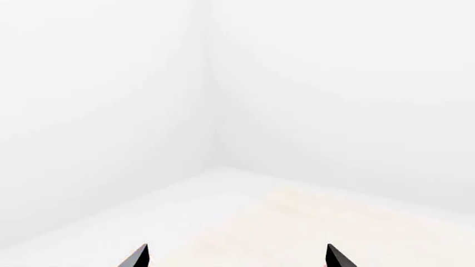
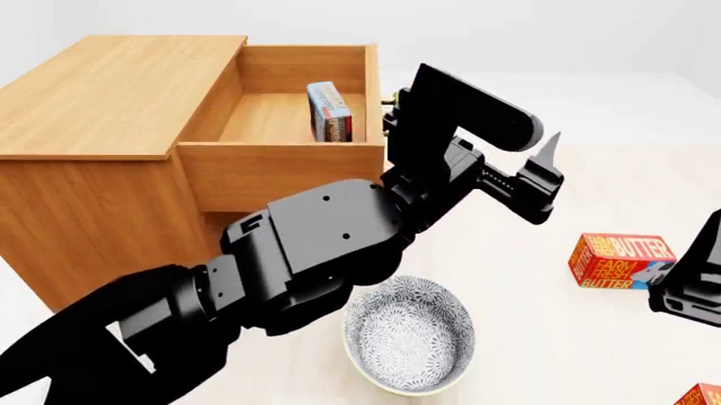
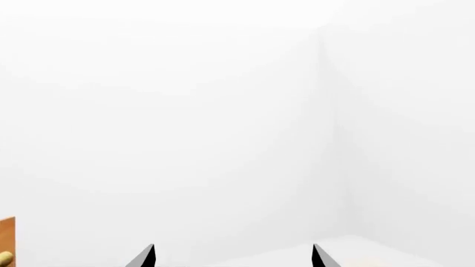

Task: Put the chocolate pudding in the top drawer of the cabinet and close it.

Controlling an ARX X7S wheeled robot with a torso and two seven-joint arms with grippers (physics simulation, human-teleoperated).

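One cabinet [image 2: 101, 143] with one open top drawer [image 2: 287, 164], one chocolate pudding [image 2: 329, 112], two butter boxes [image 2: 620, 261] [image 2: 701, 395], one patterned bowl [image 2: 408, 336], and two grippers [image 2: 549, 169] [image 3: 232, 257].

The chocolate pudding [image 2: 327, 112] is standing inside the top drawer [image 2: 282, 164], which is sticking out of the cabinet [image 2: 101, 135]. A bowl [image 2: 408, 337] is sitting near, a butter box [image 2: 620, 261] lying to its right.

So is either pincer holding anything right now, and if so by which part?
Nothing is held. The left pincer and right pincer are both open and empty; the thin dark pudding box stands inside the open wooden top drawer.
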